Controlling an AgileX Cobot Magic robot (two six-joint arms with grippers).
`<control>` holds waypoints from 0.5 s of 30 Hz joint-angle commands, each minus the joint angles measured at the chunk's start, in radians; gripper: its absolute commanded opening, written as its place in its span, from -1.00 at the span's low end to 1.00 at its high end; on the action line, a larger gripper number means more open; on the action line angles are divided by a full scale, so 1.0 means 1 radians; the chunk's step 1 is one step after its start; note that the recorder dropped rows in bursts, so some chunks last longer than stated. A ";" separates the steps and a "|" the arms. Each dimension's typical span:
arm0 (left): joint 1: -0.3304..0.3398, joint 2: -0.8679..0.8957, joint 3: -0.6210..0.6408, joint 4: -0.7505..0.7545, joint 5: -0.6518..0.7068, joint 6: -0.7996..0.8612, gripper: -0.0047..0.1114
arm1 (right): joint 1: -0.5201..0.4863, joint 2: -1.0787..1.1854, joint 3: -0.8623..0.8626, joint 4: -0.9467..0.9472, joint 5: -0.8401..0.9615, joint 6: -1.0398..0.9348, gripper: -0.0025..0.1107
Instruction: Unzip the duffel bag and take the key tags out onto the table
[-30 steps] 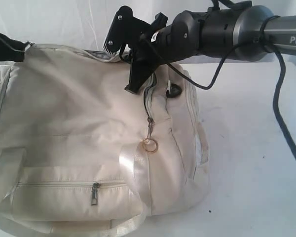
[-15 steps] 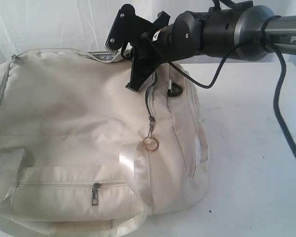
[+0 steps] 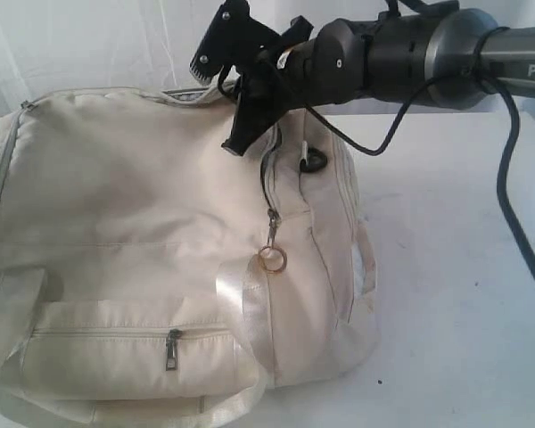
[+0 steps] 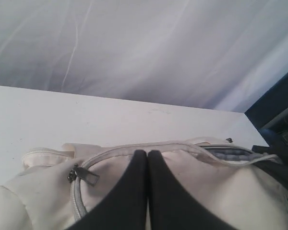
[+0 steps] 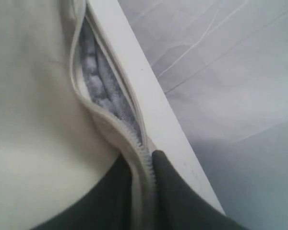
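Observation:
The cream duffel bag (image 3: 134, 223) lies on the white table (image 3: 446, 267) and fills the left and middle of the exterior view. My right gripper (image 3: 234, 147) reaches in from the right over the bag's top. In the right wrist view the right gripper (image 5: 141, 160) is opening at the bag's zip edge, beside a gap showing grey lining (image 5: 98, 81). My left gripper (image 4: 147, 152) is shut and empty above the duffel bag (image 4: 240, 191), near a metal zip pull (image 4: 84, 176). It is outside the exterior view. The key tags are hidden.
A metal ring pull (image 3: 271, 259) hangs on the bag's side, and a front pocket pull (image 3: 171, 349) sits lower down. A black cable (image 3: 517, 223) droops from the right arm over the table. White curtain hangs behind the table's far edge.
The left gripper, at the bag's top left corner a second ago, has left the exterior view and that corner has settled. The right gripper has risen slightly with the zip edge.

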 commanded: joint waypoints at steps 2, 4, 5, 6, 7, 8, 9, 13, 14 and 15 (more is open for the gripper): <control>0.004 -0.012 -0.001 -0.005 0.001 0.069 -0.92 | -0.007 -0.051 -0.003 -0.003 -0.068 0.013 -0.07; -0.003 -0.012 -0.001 -0.005 0.000 0.122 -0.87 | 0.004 -0.066 -0.003 -0.003 -0.105 0.029 0.17; -0.009 -0.012 -0.001 -0.005 0.000 0.147 -0.80 | 0.012 -0.070 -0.003 -0.003 -0.124 0.038 0.22; -0.018 -0.012 0.006 -0.005 0.003 0.184 -0.70 | 0.025 -0.076 -0.005 -0.003 -0.144 0.047 0.25; -0.027 -0.012 0.011 -0.005 0.007 0.233 -0.61 | 0.041 -0.078 -0.005 -0.003 -0.156 0.047 0.25; -0.039 -0.012 0.022 -0.005 0.015 0.290 -0.49 | 0.055 -0.079 -0.007 -0.003 -0.168 0.047 0.25; -0.053 -0.012 0.036 -0.005 0.034 0.336 -0.37 | 0.073 -0.079 -0.014 -0.003 -0.168 0.047 0.25; -0.113 -0.012 0.100 -0.005 0.185 0.477 -0.06 | 0.131 -0.041 -0.042 -0.003 -0.194 0.047 0.25; -0.130 -0.012 0.113 -0.005 0.226 0.531 -0.03 | 0.137 -0.025 -0.050 -0.003 -0.194 0.047 0.25; -0.144 -0.012 0.125 -0.005 0.260 0.586 -0.03 | 0.143 -0.008 -0.059 -0.003 -0.194 0.052 0.25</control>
